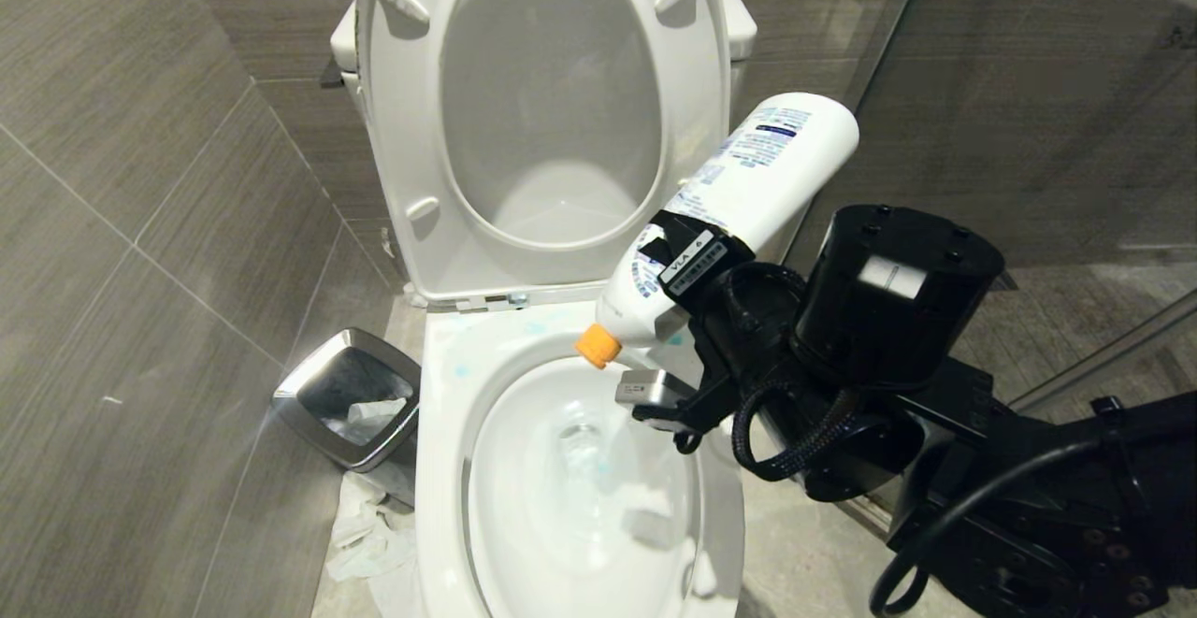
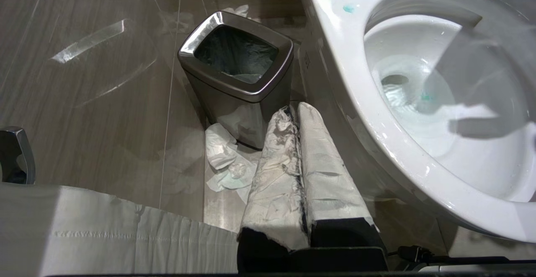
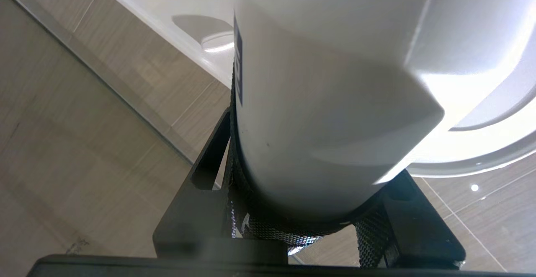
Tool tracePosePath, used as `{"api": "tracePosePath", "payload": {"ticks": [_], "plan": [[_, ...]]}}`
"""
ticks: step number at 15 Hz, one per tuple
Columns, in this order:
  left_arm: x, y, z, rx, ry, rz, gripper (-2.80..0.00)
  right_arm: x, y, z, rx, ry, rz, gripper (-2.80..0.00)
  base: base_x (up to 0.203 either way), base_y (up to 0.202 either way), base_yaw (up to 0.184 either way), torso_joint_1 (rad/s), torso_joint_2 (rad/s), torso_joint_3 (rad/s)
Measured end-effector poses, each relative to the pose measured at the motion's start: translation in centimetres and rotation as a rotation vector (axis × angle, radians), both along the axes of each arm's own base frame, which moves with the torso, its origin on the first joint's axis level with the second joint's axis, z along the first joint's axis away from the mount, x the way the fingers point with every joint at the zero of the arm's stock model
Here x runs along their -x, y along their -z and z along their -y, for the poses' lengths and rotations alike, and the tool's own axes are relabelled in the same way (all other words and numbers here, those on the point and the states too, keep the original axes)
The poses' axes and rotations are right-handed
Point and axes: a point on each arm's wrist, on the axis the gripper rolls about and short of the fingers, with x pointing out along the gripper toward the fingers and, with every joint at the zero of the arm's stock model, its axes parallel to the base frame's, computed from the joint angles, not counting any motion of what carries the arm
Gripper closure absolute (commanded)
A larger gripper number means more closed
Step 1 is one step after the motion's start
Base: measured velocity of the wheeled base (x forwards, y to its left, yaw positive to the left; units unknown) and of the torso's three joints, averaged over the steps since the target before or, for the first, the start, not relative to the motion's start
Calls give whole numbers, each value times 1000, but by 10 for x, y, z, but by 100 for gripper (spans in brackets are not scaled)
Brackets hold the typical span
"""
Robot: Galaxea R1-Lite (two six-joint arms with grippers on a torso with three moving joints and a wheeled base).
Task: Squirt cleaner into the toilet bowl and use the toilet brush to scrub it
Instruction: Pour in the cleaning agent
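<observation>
- The cleaner bottle (image 1: 748, 188) was tipped nozzle-down, its orange cap (image 1: 598, 346) over the toilet bowl (image 1: 449, 468)'s back rim so the squirt would land inside; turquoise smears already dotted the rim.
- My right gripper (image 1: 697, 295) pinched the bottle near its neck; that let me steer the aim.
- My left gripper (image 2: 298, 143) hung pressed together beside the waste bin (image 2: 234, 84), idle; no brush in view.

Open bowl ahead, crowded floor to the side

Beyond the right gripper (image 1: 675, 305), the toilet bowl (image 1: 439, 468) lies open and unblocked; the raised seat (image 1: 393, 132) walls off the far side; bin (image 2: 234, 80) and crumpled paper (image 2: 224, 159) crowd the floor ahead of the left gripper (image 2: 298, 176).
</observation>
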Motion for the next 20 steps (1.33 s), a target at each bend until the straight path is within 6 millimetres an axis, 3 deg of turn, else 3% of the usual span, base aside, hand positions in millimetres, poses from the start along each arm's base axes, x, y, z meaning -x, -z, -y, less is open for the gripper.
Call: {"api": "tracePosePath", "payload": {"ticks": [20], "plan": [[0,0,0,0,0,0,0,-3,4,-3,-75,34,8,0,0,0,0,0,0,0]]}}
